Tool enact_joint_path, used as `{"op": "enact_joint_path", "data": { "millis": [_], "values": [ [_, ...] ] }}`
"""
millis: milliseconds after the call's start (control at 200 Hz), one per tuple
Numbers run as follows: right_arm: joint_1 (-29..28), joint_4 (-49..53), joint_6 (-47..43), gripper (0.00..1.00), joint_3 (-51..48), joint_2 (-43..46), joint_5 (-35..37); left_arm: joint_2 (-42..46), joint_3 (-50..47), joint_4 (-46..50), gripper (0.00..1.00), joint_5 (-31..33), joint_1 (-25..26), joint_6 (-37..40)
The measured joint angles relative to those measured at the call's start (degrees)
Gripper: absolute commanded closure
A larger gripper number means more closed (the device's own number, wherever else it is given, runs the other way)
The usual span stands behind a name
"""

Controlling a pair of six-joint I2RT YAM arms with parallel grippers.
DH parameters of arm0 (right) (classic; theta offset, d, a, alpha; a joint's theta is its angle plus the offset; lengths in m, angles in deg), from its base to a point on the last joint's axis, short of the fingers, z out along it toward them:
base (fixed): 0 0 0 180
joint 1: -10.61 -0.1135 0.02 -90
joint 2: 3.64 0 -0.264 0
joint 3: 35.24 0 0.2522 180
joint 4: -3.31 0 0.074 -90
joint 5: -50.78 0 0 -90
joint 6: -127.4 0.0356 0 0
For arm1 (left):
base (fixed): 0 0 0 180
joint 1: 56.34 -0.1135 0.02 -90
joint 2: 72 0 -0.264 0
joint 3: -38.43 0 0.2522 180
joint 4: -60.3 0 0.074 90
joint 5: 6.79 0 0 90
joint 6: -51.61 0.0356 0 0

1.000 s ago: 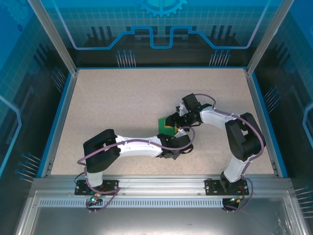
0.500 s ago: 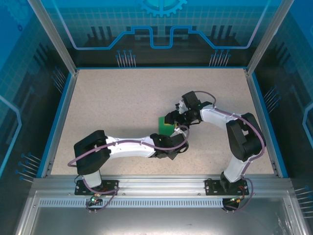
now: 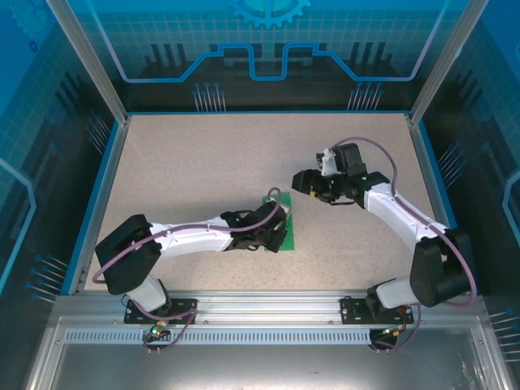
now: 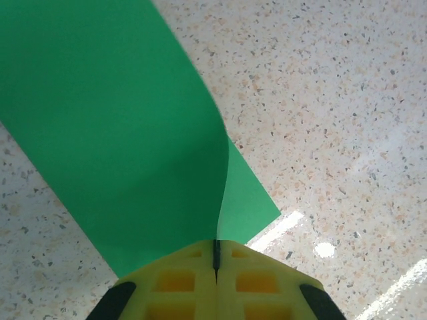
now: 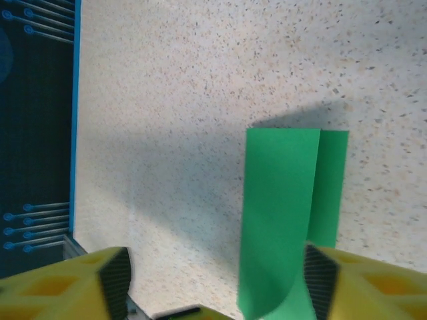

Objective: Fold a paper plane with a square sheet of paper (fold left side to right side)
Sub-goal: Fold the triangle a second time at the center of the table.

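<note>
The square sheet of paper is bright green and lies just right of the table's middle, half rolled over on itself. In the left wrist view the sheet curls up from the table, and my left gripper is shut on its lifted edge. From above, the left gripper sits over the paper and hides most of it. My right gripper hangs open up and to the right of the sheet, apart from it. In the right wrist view the paper shows as a folded-over strip ahead of the open right gripper, which holds nothing.
The speckled beige table is ringed by a raised blue rim. Glass walls and aluminium posts enclose it. A metal rail carrying both arm bases runs along the near edge.
The right gripper has pulled back up and to the right, off the paper. The left gripper has shut on the paper's edge, and the left arm has swung to the left.
</note>
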Motion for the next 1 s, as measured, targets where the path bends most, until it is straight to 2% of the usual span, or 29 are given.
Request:
{"op": "enact_joint_path", "data": {
  "millis": [255, 380, 610, 1000],
  "values": [
    [-2.2, -1.2, 0.9, 0.89, -12.7, 1.3, -0.2, 2.1, -3.1, -3.4, 1.00, -9.8, -7.7, -1.3],
    [-6.0, -1.6, 1.6, 0.99, -13.9, -0.5, 0.1, 2.1, -3.1, -3.4, 1.00, -12.5, -9.6, -1.3],
    [-11.5, -2.2, 1.8, 1.00, -13.9, -6.3, 2.4, 1.9, -3.1, -1.7, 1.00, -14.2, -11.7, 0.2],
    [-13.9, 0.2, 1.7, 1.00, -12.3, -11.8, 5.9, -0.7, -3.0, 0.0, 1.00, -14.7, -13.8, 2.5]
  ]
}}
